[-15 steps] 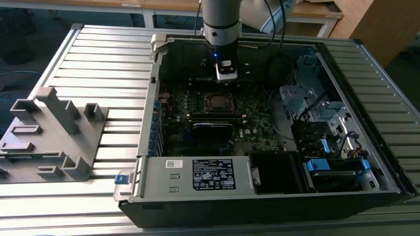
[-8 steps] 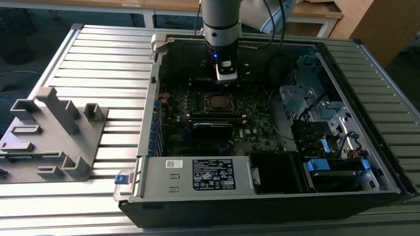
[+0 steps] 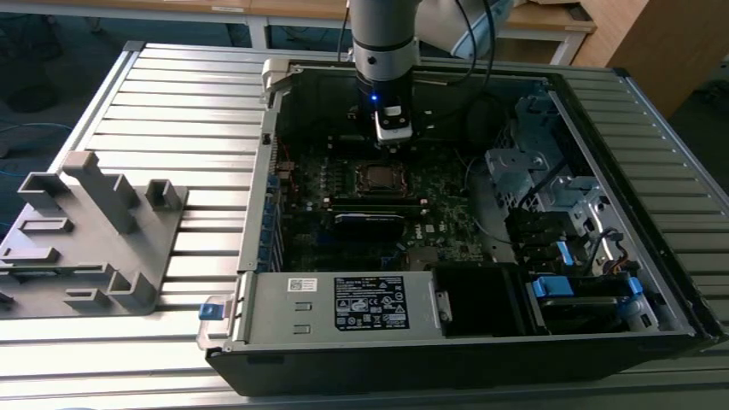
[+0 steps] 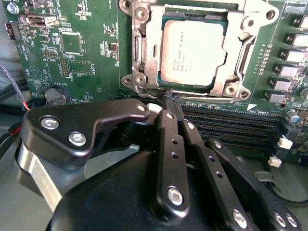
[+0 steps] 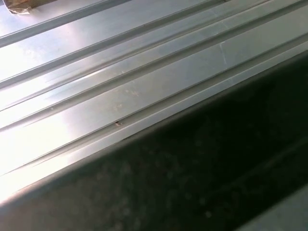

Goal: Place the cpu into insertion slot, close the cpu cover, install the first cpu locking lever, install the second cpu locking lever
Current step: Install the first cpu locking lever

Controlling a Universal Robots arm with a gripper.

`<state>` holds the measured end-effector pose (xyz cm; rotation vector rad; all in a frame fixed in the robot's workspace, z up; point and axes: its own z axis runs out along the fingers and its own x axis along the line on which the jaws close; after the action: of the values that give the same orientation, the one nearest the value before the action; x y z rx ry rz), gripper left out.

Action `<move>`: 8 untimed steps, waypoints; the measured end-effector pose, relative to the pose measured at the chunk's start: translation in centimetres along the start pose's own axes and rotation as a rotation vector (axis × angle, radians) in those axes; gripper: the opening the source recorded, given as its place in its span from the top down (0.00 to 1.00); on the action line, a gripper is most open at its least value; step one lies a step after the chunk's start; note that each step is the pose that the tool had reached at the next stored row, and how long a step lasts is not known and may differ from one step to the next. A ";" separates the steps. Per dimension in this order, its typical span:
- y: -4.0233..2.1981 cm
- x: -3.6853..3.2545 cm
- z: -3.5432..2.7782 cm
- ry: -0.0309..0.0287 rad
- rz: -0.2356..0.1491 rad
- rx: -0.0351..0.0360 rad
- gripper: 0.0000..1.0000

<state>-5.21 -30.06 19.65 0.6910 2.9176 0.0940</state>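
The cpu (image 4: pixel 192 52), a dull silver square, lies in the insertion slot (image 3: pixel 378 176) on the green motherboard (image 4: pixel 91 67). The cpu cover (image 4: pixel 150 53), a silver frame, lies flat around the chip. In the second wrist view a thin locking lever rod (image 4: pixel 144 90) runs along the socket edge nearest my gripper. My gripper (image 4: pixel 172 99) is shut, its black fingers (image 4: pixel 166 130) meeting at a point that touches this edge by the rod; nothing shows between them. In the exterior view my gripper (image 3: pixel 393 145) hangs just behind the socket inside the open computer case (image 3: pixel 592 342).
Black memory slots (image 4: pixel 231 126) run beside the socket under my fingers. A power supply (image 3: pixel 341 303) and a drive cage with blue tabs (image 3: pixel 558 256) fill the case's near and right parts. A grey plastic fixture (image 3: pixel 91 231) stands on the slatted metal table (image 5: pixel 120 72).
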 end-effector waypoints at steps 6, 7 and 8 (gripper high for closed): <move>0.00 0.00 0.03 -0.0003 0.000 0.0002 0.89; 0.00 0.01 0.05 -0.0003 0.000 0.0001 0.89; -0.01 0.01 0.07 -0.0003 0.000 0.0003 0.89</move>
<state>-5.21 -30.06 19.58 0.6910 2.9174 0.0934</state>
